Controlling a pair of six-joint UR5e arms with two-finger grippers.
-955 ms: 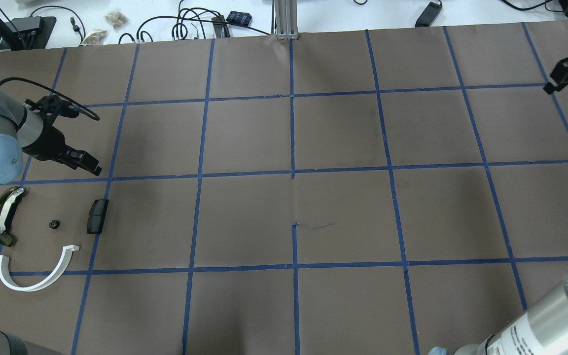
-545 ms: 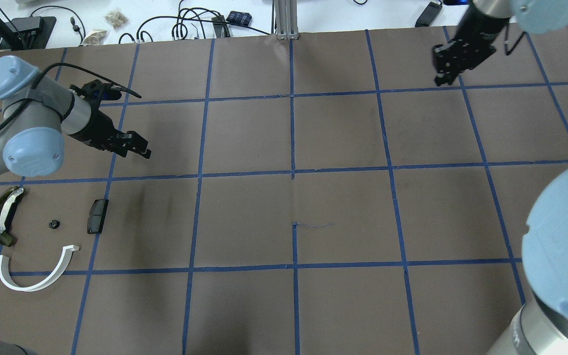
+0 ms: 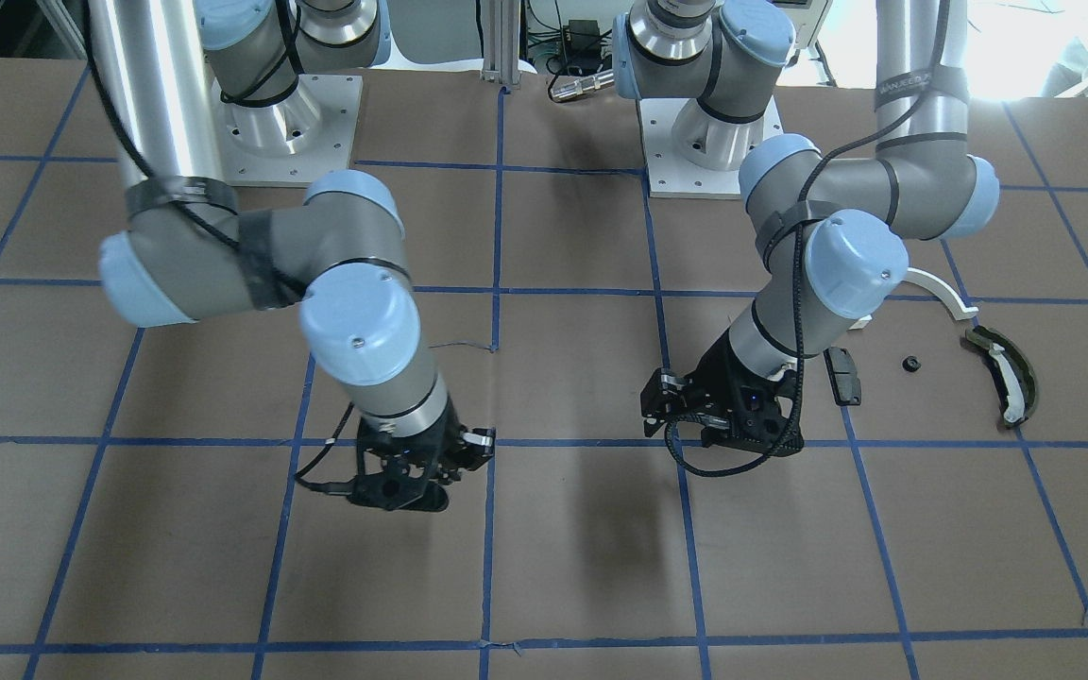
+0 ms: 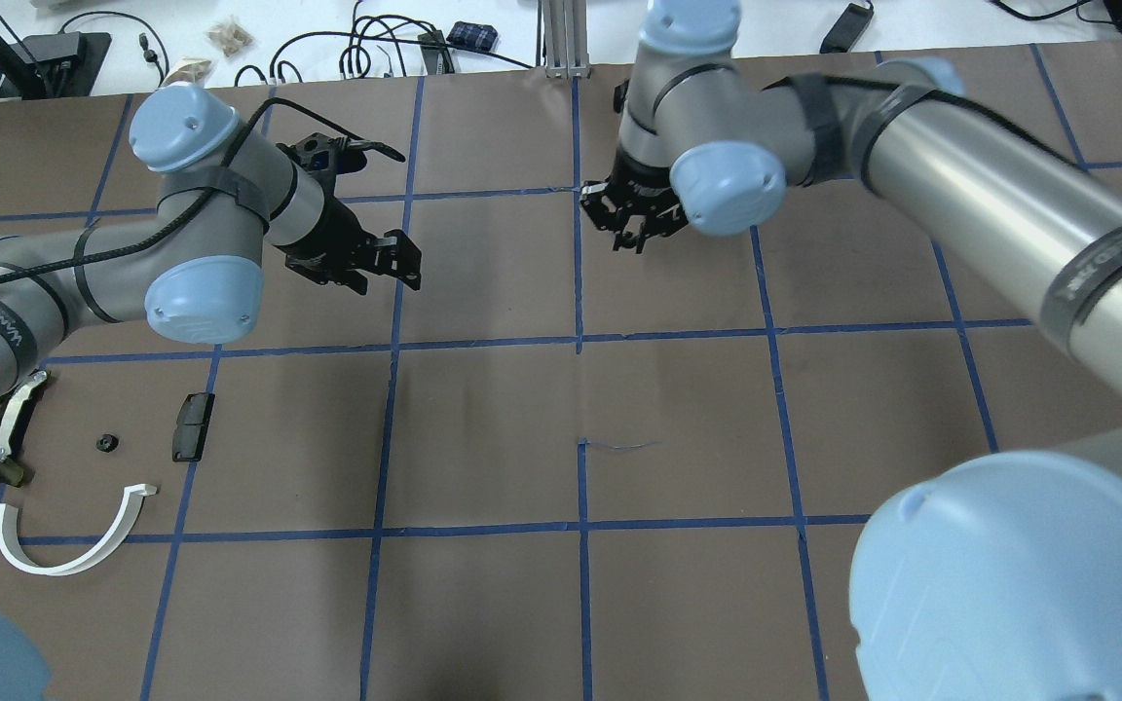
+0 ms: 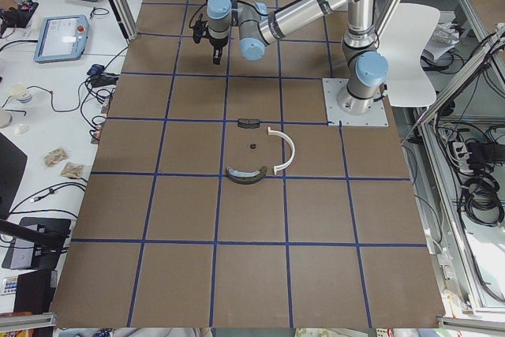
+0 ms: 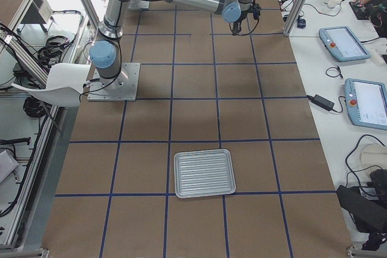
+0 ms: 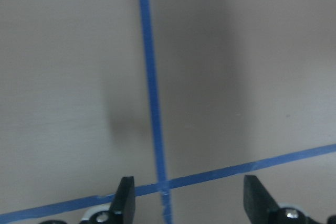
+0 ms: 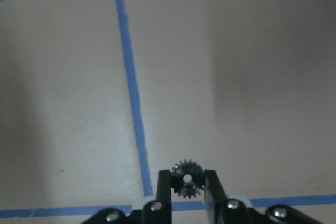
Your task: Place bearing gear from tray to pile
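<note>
A small dark bearing gear (image 8: pixel 187 179) is pinched between the fingers of my right gripper (image 4: pixel 631 234), which hangs over the blue tape line at the table's far middle. My left gripper (image 4: pixel 403 261) is open and empty, its fingertips (image 7: pixel 125 198) wide apart over a tape crossing. The pile lies at the near left: a white half-ring arc (image 4: pixel 69 545), a dark olive curved piece (image 4: pixel 4 428), a black block (image 4: pixel 193 426) and a small black part (image 4: pixel 107 444). The ribbed metal tray (image 6: pixel 204 173) shows only in the exterior right view, with nothing on it.
Brown paper with a blue tape grid (image 4: pixel 579 341) covers the table. Cables and small devices (image 4: pixel 376 44) lie beyond its far edge. The right arm's long link (image 4: pixel 1009 204) stretches across the right half. Both arm bases (image 3: pixel 714 142) stand at the robot's side.
The right arm has swung from the far right corner to the far middle. The left gripper has moved right and farther from the pile. The pile's parts have not moved.
</note>
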